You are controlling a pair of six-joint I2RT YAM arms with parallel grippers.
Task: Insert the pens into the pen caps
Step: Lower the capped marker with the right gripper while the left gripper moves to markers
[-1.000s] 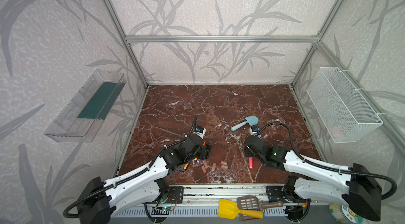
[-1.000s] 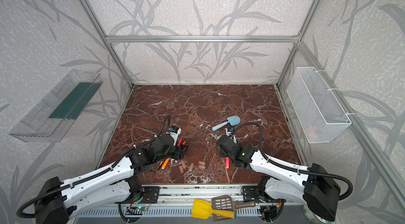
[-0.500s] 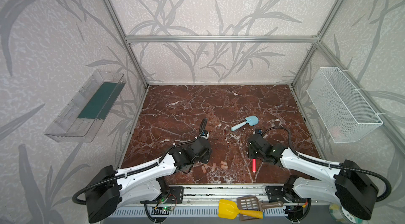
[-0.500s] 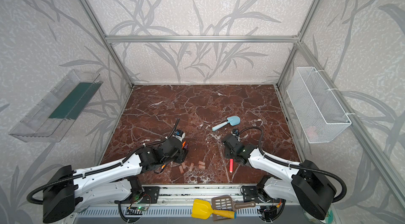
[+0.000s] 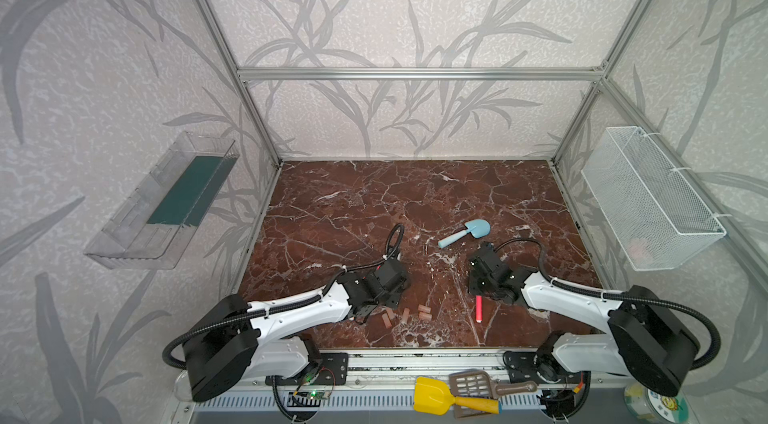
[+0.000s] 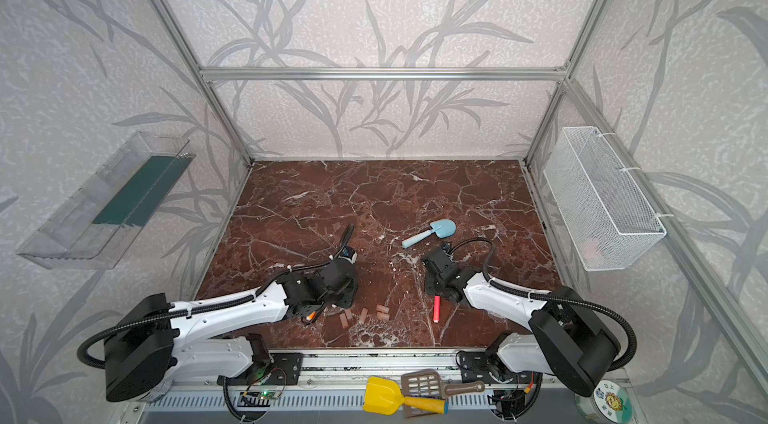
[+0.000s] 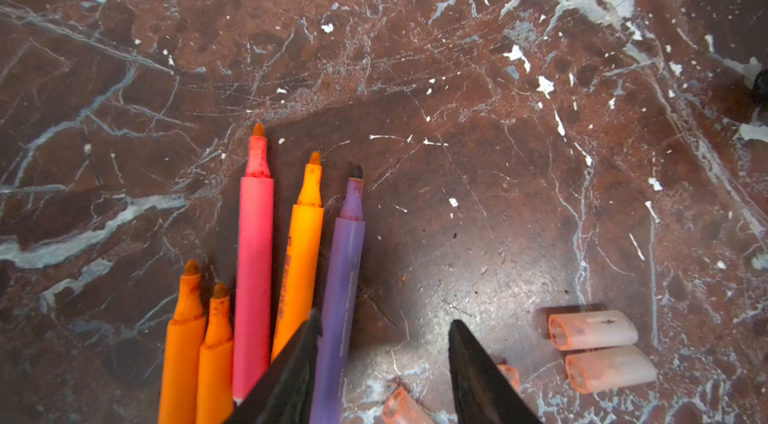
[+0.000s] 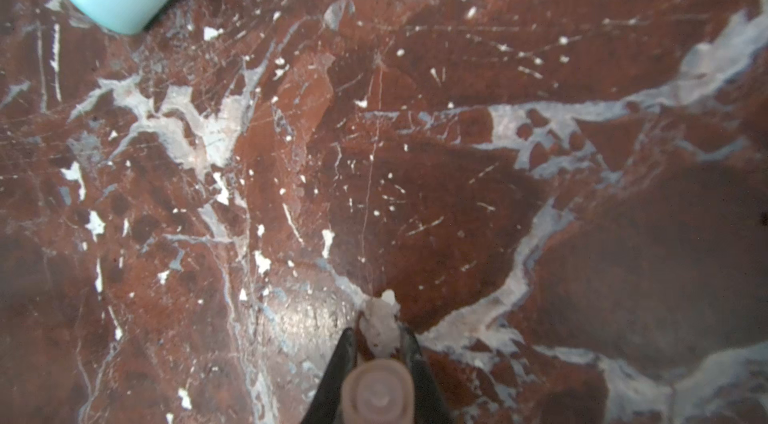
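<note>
Grasp geometry at the left gripper (image 7: 382, 318). Its jaws stand partly apart and hold nothing. The purple pen (image 7: 345, 268) lies inside the gap, hard against one finger (image 7: 297, 359), with bare table (image 7: 415, 235) between it and the opposite finger. The pen's long axis runs nearly along the fingers, tip pointing away from the wrist, so a closing stroke would meet the barrel crosswise. This pen is judged the next to be picked. The neighbouring orange pen (image 7: 303, 243), partly hidden behind the same finger, could be nudged.

With the blue shovel (image 5: 465, 231) as landmark, the fan of pens sits on the robot's side of it and toward the left arm, which is the nearer arm. The loose caps (image 7: 592, 334) lie toward the robot from the shovel's handle. The red pen (image 5: 478, 309) lies toward the robot from the shovel's blade, at the right gripper (image 8: 377, 330). There the jaws are narrow, pressed on either side of a pale round end (image 8: 378, 395) seen end-on, probably a cap fitted on that pen.

Count:
- Six pens: three orange, one pink pen (image 7: 254, 256), one purple, one red.
- Four loose caps in the left wrist view, one half hidden. In both top views the cluster is too small to count surely.
- One shovel on the table.
</note>
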